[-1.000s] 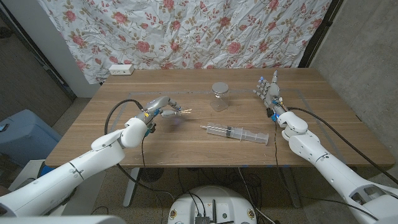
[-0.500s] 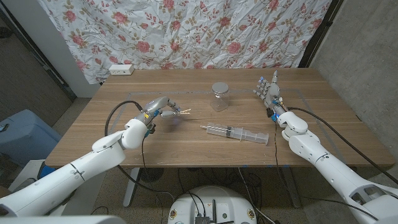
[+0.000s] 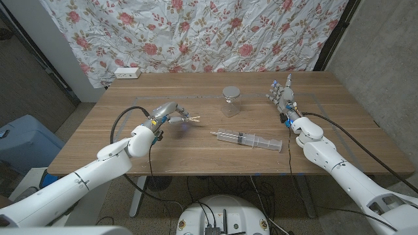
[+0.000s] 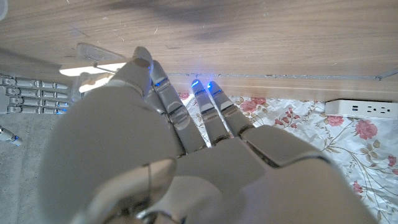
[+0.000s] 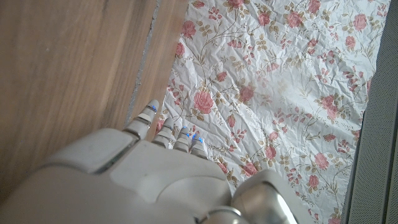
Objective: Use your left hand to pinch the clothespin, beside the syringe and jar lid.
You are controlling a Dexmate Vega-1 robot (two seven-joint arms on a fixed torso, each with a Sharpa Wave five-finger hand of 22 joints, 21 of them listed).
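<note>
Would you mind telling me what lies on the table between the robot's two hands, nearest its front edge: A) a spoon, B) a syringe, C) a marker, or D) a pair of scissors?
B: a clear syringe lies on its side on the wooden table, in front of the lidded glass jar.

A table [image 3: 130,153] carries everything. Toward its left, the left hand [image 3: 168,112] holds a clothespin [image 3: 192,118] above the table, whose tip pokes out to the hand's right. Near the middle, further back, stands a jar [image 3: 230,101]. In front of the jar and slightly right lies a syringe [image 3: 247,139], lengthwise across the table. At the right side, the right hand [image 3: 282,93] stands upright, well apart from the syringe. A power strip [image 3: 127,72] lies at the back left corner, before a hanging cloth [image 3: 196,32].
</note>
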